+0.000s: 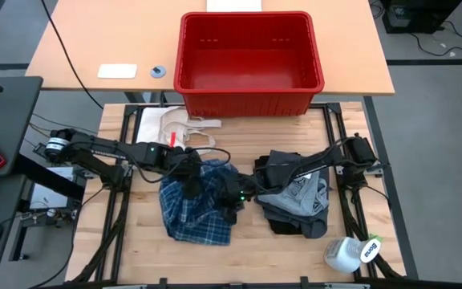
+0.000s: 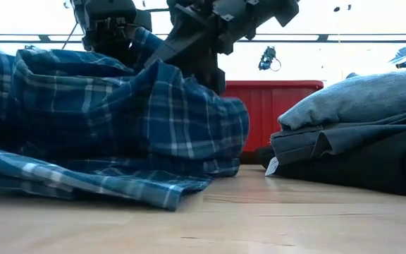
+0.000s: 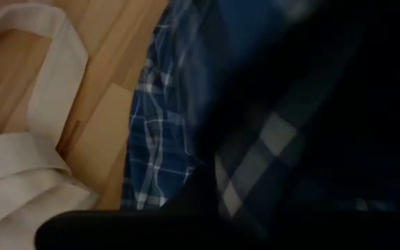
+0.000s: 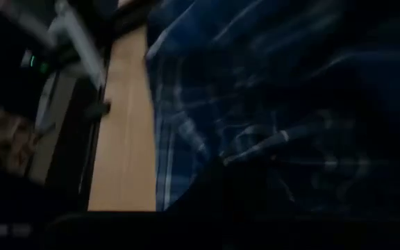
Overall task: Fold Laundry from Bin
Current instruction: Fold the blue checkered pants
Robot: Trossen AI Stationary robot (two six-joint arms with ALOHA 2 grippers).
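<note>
Plaid shirt [image 1: 195,210] bunched mid-table, both grippers pinched into it.

Left gripper [image 1: 192,170] closed on the shirt's upper edge, nearest the red bin [image 1: 249,63]; right gripper [image 1: 235,195] closed on its right edge, cloth heaped between and below them. Folded grey and black garments [image 1: 295,197] stacked just right of the shirt. Cream cloth with straps [image 1: 181,127] lies beside the left arm, before the bin.

Bare table [image 1: 239,257] between plaid shirt [image 1: 195,210], garment pile [image 1: 299,201]
</note>
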